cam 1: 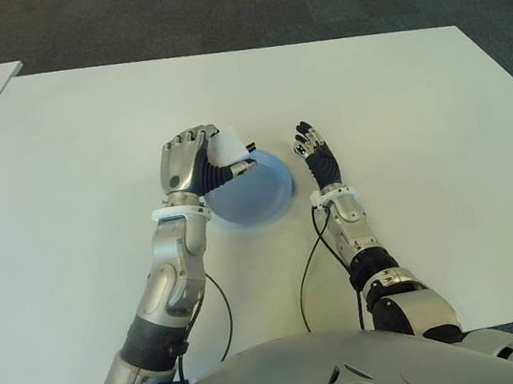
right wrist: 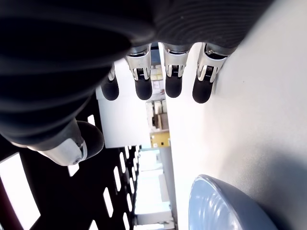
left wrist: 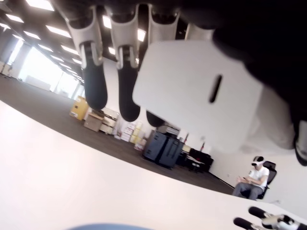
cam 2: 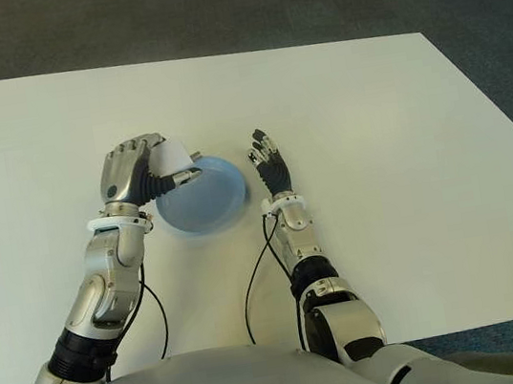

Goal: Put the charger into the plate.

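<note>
Nearest us, our own grey torso [cam 1: 323,375] fills the near edge. Beyond it our right hand [cam 1: 319,156] shows just right of the blue plate [cam 1: 255,195], fingers spread and holding nothing. Our left hand [cam 1: 192,163] hangs over the plate's left rim, fingers curled around the white charger [left wrist: 196,93], which sits above the plate, not yet in it. The white surface [cam 1: 399,113] stretches farther out, and a seated person [left wrist: 252,178] shows far beyond.

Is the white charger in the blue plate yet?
Not yet. The left hand holds the charger over the plate's far left rim. The right hand shows beside it, open.
</note>
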Controlling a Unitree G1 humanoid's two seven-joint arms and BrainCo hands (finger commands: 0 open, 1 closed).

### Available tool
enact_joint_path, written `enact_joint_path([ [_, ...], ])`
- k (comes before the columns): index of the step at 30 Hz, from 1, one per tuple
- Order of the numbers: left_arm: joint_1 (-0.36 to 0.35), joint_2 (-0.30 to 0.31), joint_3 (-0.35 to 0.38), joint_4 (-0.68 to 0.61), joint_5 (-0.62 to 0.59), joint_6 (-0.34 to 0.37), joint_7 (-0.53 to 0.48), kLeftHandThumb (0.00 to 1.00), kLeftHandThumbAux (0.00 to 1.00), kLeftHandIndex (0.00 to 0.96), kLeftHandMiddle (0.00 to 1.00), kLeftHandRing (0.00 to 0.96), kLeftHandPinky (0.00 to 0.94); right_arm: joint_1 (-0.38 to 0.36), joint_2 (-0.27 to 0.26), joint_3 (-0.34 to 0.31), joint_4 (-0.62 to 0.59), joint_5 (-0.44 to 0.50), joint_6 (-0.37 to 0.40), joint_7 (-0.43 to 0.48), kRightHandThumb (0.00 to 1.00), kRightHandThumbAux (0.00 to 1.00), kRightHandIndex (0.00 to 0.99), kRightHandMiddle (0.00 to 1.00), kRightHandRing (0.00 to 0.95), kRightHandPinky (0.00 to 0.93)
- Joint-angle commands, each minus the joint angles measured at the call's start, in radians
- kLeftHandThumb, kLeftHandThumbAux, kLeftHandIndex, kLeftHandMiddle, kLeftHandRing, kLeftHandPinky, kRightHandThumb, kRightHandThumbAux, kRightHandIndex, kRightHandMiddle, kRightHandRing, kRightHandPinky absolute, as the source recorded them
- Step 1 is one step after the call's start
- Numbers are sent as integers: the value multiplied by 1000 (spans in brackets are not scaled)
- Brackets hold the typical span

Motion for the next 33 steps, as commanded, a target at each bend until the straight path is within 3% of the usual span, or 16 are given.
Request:
enact_joint_path([
  [1,-34,18,-7,97,-46,-75,16,753,697,442,868,861,836,30,14,-1,12,3,39,-11,0,540,13,43,25,37],
  [12,-90,84,-19,303,-140,-335,86,753,697,442,878,869,843,29,15,0,10,2,49,-19,0,533,14,53,33,43],
  [22,-80,85,-17,349,-167,-400,94,752,697,442,876,867,841,36,15,2,-4,1,48,-29,0,529,4,55,35,48],
  [24,-73,85,-17,362,-171,-400,88,748,695,442,836,832,805,38,15,3,-8,-1,46,-33,0,534,1,55,36,46],
  [26,-66,89,-20,368,-168,-397,80,732,694,432,781,778,754,41,15,3,-12,-1,45,-35,0,540,0,54,36,42],
  [27,-63,95,-26,365,-161,-382,55,688,617,357,645,666,650,43,15,4,-16,-2,43,-35,0,543,0,53,35,39],
  [28,-60,100,-30,361,-155,-371,37,600,544,256,475,491,491,45,14,5,-19,-3,42,-35,0,548,0,52,34,35],
  [31,-54,108,-39,343,-137,-333,-8,456,441,113,224,253,275,48,12,9,-24,-4,40,-33,0,561,0,51,33,29],
  [33,-51,110,-41,336,-133,-322,-18,398,407,69,145,184,218,49,11,10,-26,-4,40,-32,0,567,0,50,32,26],
])
